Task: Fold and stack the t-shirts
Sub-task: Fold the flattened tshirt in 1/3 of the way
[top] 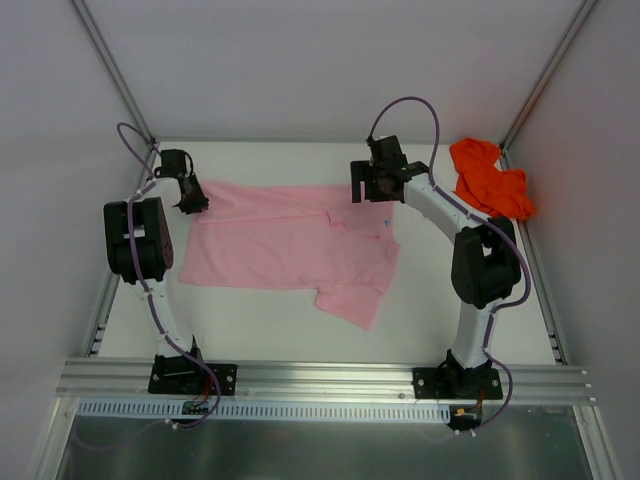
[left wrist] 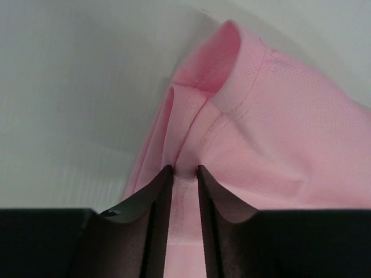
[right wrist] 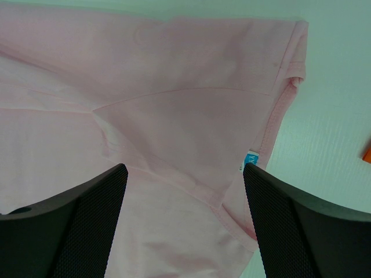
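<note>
Only overhead: the pink t-shirt [top: 290, 245] lies with its far side folded over on the white counter [top: 430, 300]. The orange t-shirt [top: 490, 180] is a crumpled heap well off the pink t-shirt's right end, toward the back.
Left wrist view alone: the left end effector [left wrist: 184, 169] has its fingers drawn almost together, pinching a raised fold of cloth at the pink t-shirt's far left corner. A hemmed edge arches just beyond the pinch.
Right wrist view alone: the right end effector [right wrist: 185, 171] is spread wide, hanging over the pink t-shirt's right end. A small blue tag [right wrist: 250, 160] sits on the seam beside one finger.
Long axis: the pink t-shirt runs left to right.
Pointing: its tag end lies to the right, and one sleeve juts from its near right part toward the arm bases.
Orange t-shirt's heading: cannot tell, too bunched.
</note>
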Tool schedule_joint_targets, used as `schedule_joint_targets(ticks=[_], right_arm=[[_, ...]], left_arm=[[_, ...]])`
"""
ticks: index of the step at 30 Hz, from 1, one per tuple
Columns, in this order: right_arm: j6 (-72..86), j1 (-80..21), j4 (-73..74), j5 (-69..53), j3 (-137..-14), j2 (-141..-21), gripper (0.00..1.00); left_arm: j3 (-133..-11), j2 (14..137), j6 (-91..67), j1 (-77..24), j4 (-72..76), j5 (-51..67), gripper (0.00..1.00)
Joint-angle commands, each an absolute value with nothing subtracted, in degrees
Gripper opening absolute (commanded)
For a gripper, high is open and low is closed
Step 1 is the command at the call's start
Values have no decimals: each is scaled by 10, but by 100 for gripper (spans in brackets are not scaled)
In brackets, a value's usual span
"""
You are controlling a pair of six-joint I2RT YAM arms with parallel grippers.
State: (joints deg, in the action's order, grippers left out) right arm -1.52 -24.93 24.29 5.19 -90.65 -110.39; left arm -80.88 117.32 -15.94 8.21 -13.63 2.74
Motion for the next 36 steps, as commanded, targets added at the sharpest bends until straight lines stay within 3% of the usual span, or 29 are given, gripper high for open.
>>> schedule_joint_targets(ticks=[1,7,36], right_arm=[[-12,-246,245,56,-931,-1111,84],[-10,-246,244,58,-933,-1111,84],[-2,-246,239,37,-919,-1107,84]], left_arm=[[-829,1187,-156,77,-135,32,22],[-828,1180,-146,76,-128,32,0],[-699,1002,-108,76,-104,27,0]])
